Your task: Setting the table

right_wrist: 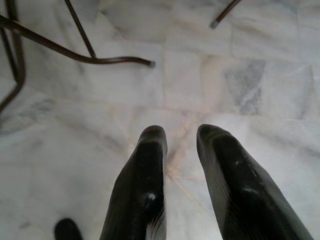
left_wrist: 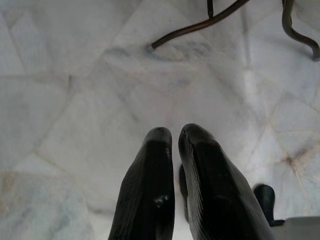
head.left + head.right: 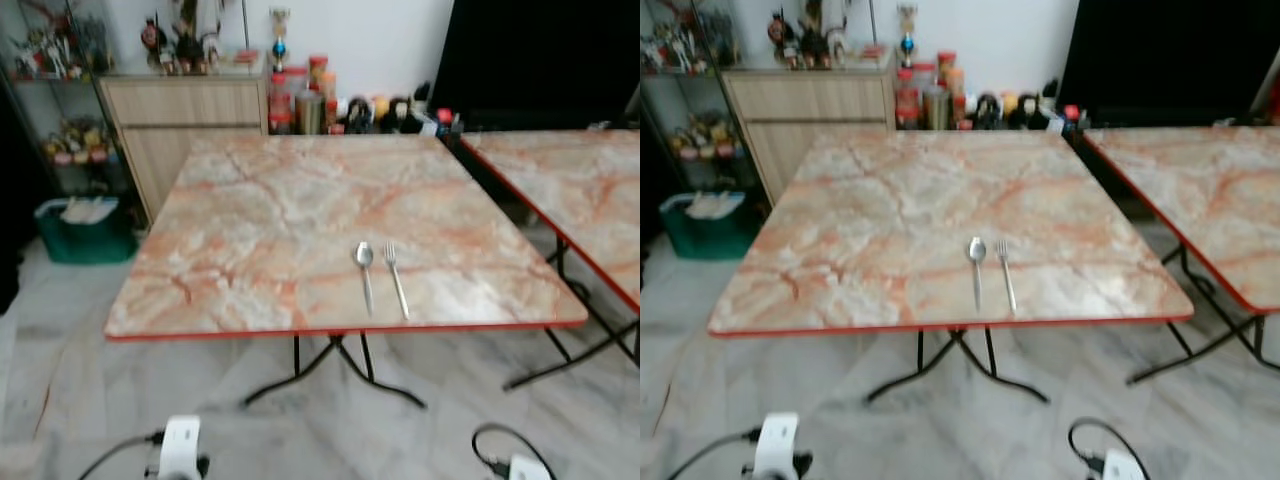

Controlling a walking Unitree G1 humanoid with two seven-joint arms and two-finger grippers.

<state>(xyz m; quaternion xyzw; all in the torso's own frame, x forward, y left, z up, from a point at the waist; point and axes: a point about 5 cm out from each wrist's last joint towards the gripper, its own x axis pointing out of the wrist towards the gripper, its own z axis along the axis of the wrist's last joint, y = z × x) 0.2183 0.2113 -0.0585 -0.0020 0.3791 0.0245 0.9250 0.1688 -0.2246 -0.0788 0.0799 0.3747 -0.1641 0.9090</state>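
- A spoon and a fork are lying side by side on the marble-patterned counter, close to its near edge and a bit right of centre.
- Spoon is on the left and fork on the right, just beside each other but not touching as far as can be told; both long axes are running near-to-far, handles toward the robot, bowl and tines pointing away.
- Both arms are being held low, pointing down at the marble floor in front of the counter's black legs, so the cutlery is up and ahead of either set of fingers, well apart from them.
- The left gripper is being kept nearly closed, fingers almost pressed together with only a sliver between the tips, nothing pinched.
- The right gripper is being held with its fingers spread a little, also empty.
- Judgement call: the right arm is probably the nearer one, since the cutlery is sitting right of centre, with handles already facing the robot.
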